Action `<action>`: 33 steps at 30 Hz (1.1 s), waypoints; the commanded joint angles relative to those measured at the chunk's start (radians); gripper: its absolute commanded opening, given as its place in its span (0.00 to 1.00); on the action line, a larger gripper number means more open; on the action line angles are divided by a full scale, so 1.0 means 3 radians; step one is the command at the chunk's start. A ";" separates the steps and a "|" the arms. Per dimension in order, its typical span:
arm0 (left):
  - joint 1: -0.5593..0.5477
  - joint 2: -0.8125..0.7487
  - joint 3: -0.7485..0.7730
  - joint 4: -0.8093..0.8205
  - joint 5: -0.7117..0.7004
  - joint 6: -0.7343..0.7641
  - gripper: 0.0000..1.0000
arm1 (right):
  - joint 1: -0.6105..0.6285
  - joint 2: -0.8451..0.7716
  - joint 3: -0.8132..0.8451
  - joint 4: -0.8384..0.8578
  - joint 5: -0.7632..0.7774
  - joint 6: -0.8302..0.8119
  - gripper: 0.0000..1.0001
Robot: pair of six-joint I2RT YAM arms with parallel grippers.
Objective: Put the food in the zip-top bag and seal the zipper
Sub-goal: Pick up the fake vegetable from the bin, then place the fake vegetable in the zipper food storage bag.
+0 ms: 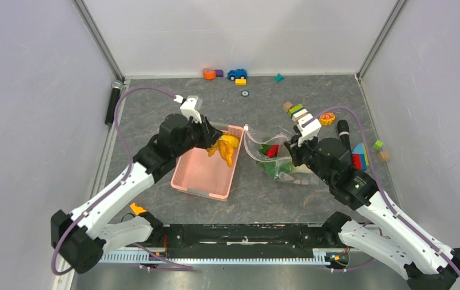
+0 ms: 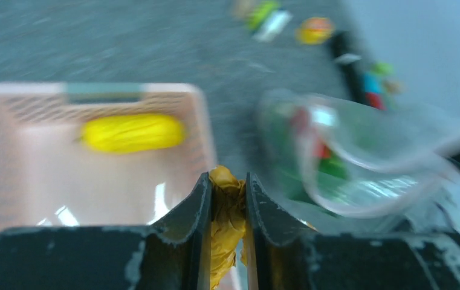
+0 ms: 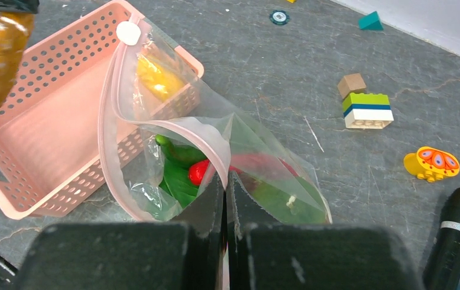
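My left gripper [image 1: 214, 140] is shut on an orange-yellow food piece [image 1: 226, 148], held above the right side of the pink basket [image 1: 198, 174]; it shows between my fingers in the left wrist view [image 2: 227, 211]. A yellow piece [image 2: 132, 132] lies in the basket. My right gripper [image 3: 225, 181] is shut on the pinkish zip rim of the clear zip-top bag [image 3: 173, 139], holding its mouth open toward the basket. Green leaves [image 3: 179, 181] and a red piece [image 3: 200, 171] lie inside the bag. The white slider tab [image 3: 128, 32] is at the rim's far end.
Building blocks [image 3: 366, 110], an orange-yellow toy [image 3: 431, 164], a teal wedge [image 3: 371, 22] and a black cylinder [image 3: 457, 229] lie right of and behind the bag. A toy car [image 1: 237, 74] and more blocks sit at the back wall.
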 commanded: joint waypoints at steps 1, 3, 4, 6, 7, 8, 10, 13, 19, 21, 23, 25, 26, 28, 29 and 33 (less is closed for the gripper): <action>-0.0108 -0.0358 -0.0395 0.1379 0.1675 0.0363 0.02 | -0.0005 -0.0016 0.0073 0.0154 -0.0247 -0.0051 0.00; -0.0176 -0.0396 -0.0420 0.1616 0.2010 0.0375 0.02 | -0.0002 -0.0029 0.0098 0.0153 -0.0334 -0.0054 0.00; -0.0216 -0.0372 -0.0394 0.1674 0.2126 0.0382 0.02 | -0.0001 -0.0033 0.0108 0.0156 -0.0382 -0.0056 0.00; -0.0327 -0.0275 -0.0300 0.1679 0.2385 0.0411 0.02 | -0.0005 -0.0050 0.0106 0.0176 -0.0498 -0.0061 0.00; -0.0373 -0.0193 -0.0254 0.1671 0.2491 0.0400 0.02 | -0.0005 -0.0056 0.0100 0.0201 -0.0555 -0.0056 0.00; -0.0437 -0.0122 -0.0207 0.1680 0.2535 0.0378 0.02 | -0.0006 -0.0060 0.0088 0.0230 -0.0608 -0.0056 0.00; -0.0584 -0.0012 -0.0172 0.1788 0.2434 0.0360 0.02 | -0.0003 -0.0059 0.0066 0.0273 -0.0674 -0.0046 0.00; -0.0783 0.0105 -0.0154 0.2047 0.2446 0.0424 0.02 | -0.0003 -0.0030 0.0069 0.0284 -0.0831 -0.0033 0.00; -0.0842 0.0488 0.0111 0.2185 0.2671 0.0422 0.02 | -0.0003 -0.0036 0.0057 0.0306 -0.0950 -0.0020 0.00; -0.0846 0.0550 0.0112 0.2343 0.2572 0.0390 0.02 | -0.0005 -0.0028 0.0052 0.0317 -0.0976 -0.0014 0.01; -0.0846 0.0567 0.0108 0.2465 0.2439 0.0359 0.02 | -0.0004 -0.0018 0.0050 0.0316 -0.0994 -0.0010 0.01; -0.0850 0.0571 0.0083 0.2572 0.2280 0.0353 0.02 | -0.0002 -0.0013 0.0057 0.0314 -0.1008 -0.0009 0.01; -0.0848 0.0576 0.0057 0.2632 0.2170 0.0348 0.02 | -0.0003 -0.0018 0.0060 0.0316 -0.1012 0.0004 0.01; -0.0854 0.0603 0.0023 0.2707 0.1985 0.0367 0.02 | -0.0005 -0.0021 0.0069 0.0326 -0.1048 0.0006 0.01; -0.0851 0.0619 0.0002 0.2760 0.1842 0.0352 0.02 | -0.0001 -0.0030 0.0069 0.0331 -0.1066 0.0015 0.01; -0.0851 0.0711 -0.0078 0.2907 0.1373 0.0288 0.02 | -0.0004 -0.0037 0.0095 0.0338 -0.1166 0.0072 0.00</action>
